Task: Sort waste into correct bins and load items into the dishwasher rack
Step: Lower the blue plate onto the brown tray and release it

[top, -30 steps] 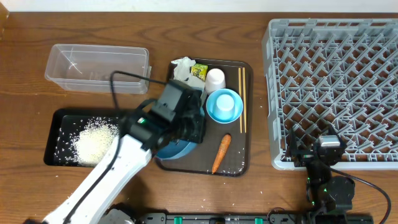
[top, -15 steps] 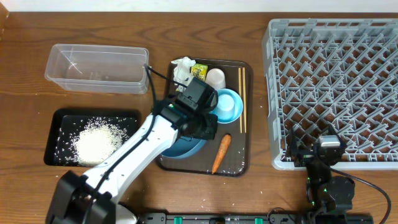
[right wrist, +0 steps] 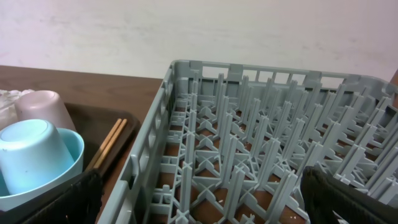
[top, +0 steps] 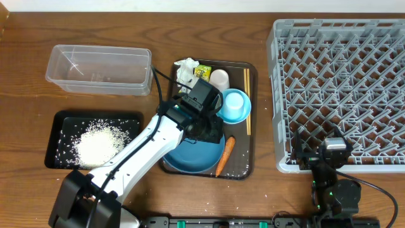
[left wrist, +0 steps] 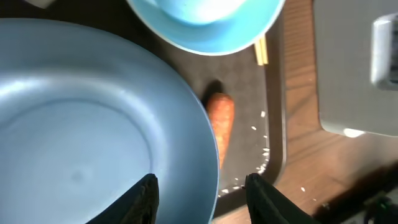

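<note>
- My left jaws stand partly parted and hold nothing. The right rim of the dark-blue plate (left wrist: 93, 137) runs between them, directly beneath me.
- The plate lies flat on the brown serving tray (top: 242, 159), near the middle of the desk's front edge, with the carrot (left wrist: 221, 121) just beside its rim.
- The dishwasher rack (top: 342, 95) fills the desk's right end, well apart from the plate, so my left arm is the nearer one.
- My left arm slants in from the front-left corner, wrist pointing down.
- My right jaws are wide apart and empty, low by the rack's front edge.

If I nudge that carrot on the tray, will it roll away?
Probably it rolls: the carrot looks round and tapered, so it would likely curve rather than run straight. It looks stiff. The plate beside it and the serving tray rim should stop it.
</note>
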`<state>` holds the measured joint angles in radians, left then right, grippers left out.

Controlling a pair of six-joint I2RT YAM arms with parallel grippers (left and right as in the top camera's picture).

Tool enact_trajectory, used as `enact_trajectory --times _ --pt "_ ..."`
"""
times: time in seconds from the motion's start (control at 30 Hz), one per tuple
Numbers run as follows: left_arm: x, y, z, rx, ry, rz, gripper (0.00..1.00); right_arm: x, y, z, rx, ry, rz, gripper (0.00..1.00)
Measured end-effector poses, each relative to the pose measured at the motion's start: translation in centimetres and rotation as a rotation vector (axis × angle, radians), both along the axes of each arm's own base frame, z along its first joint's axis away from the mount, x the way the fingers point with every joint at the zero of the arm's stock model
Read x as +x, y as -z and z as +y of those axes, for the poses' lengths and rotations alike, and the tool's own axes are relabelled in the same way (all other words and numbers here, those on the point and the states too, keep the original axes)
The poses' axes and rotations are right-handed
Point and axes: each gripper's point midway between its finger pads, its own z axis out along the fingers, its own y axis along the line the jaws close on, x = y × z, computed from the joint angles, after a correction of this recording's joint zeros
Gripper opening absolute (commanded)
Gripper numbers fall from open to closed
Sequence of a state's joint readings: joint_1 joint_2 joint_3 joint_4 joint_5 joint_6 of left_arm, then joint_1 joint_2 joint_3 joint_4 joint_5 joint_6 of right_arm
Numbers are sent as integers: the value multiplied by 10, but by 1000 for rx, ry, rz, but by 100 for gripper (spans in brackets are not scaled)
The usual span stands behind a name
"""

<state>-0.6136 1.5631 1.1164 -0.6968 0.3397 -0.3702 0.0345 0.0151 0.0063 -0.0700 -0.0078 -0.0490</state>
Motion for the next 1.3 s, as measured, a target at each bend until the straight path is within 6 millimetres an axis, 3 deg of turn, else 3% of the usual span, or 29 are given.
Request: enact_trajectory --times 0.23,0.33,0.63,1.07,1.3 --pt "-16 -29 -17 -92 74 -40 47 0 0 0 0 0 0 99" --pt "-31 -32 -29 -93 154 -58 47 0 0 0 0 0 0 99" --pt "-59 5 -49 61 290 -66 47 0 0 0 0 0 0 99" --pt "-41 58 -34 320 301 -133 47 0 0 0 0 0 0 99" --pt "-41 62 -41 345 342 -180 47 0 0 0 0 0 0 99"
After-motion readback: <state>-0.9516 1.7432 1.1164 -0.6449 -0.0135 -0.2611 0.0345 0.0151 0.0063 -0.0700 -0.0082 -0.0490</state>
